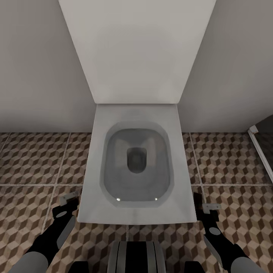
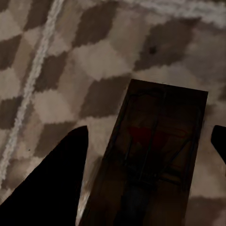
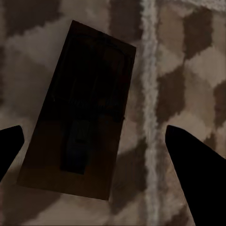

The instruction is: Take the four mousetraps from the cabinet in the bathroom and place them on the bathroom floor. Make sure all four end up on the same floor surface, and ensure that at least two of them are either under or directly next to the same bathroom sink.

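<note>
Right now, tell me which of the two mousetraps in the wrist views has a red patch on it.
The mousetrap in the left wrist view: a dull red patch shows under its wires. The mousetrap in the right wrist view looks uniformly dark brown.

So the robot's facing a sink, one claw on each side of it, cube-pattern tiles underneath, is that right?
Not a sink: the head view shows a white toilet with its bowl open. The rest holds: the left claw and right claw sit either side of it, over the cube-pattern floor.
</note>
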Available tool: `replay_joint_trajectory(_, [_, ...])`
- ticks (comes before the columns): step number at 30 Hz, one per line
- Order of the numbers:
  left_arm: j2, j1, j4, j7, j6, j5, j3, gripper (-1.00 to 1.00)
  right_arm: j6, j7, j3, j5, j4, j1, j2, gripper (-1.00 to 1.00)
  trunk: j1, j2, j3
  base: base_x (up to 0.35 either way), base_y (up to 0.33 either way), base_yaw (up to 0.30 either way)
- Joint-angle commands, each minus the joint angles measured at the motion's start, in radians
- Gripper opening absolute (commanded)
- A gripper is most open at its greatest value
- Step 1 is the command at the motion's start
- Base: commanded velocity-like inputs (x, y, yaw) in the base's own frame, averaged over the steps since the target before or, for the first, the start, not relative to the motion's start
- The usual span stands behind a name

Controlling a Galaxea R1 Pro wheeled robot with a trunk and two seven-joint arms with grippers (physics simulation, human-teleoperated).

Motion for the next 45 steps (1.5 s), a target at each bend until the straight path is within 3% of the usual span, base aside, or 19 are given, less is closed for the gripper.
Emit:
replay_joint_trajectory(1, [0.002,0.0,-0.002,0.008,0.005,0.005,-0.006,1.0,-0.004,-0.006,0.009,-0.011,0.0,-0.001,-0.001,1.0,0.0,0.0,-0.001,0.0,0.0,0.0])
replay_joint_trajectory(45, [0.002,0.0,-0.002,0.006,0.002,0.005,-0.006,1.0,-0.004,-0.006,0.009,-0.011,0.0,-0.001,-0.002,1.0,0.0,0.0,-0.001,-0.003,0.0,0.0])
